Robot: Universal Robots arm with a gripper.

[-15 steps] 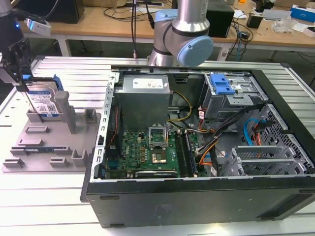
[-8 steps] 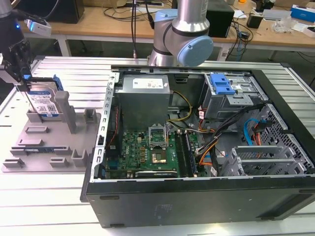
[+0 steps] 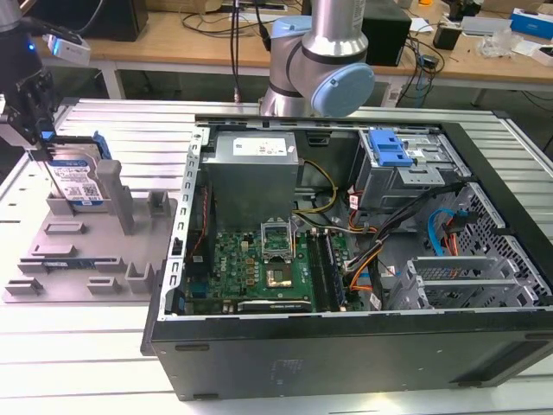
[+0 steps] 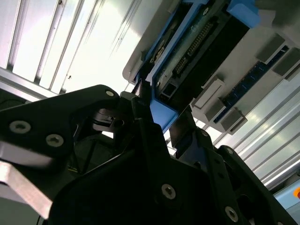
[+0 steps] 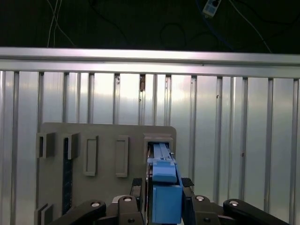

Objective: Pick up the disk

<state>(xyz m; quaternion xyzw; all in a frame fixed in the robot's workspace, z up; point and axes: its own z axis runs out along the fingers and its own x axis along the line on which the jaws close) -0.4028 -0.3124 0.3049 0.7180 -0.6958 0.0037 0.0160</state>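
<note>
This is a robotics lab or workshop given over to computer hardware. An industrial robot arm rises at the back of a ribbed aluminium tabletop. On that tabletop lies an open desktop computer case, its motherboard, power supply and wiring laid bare. Just beside it sits a grey fixture plate with upright posts, and the disk stands on edge in one slot. Behind run wooden workbenches strewn with cables, a black equipment box and small parts.
</note>
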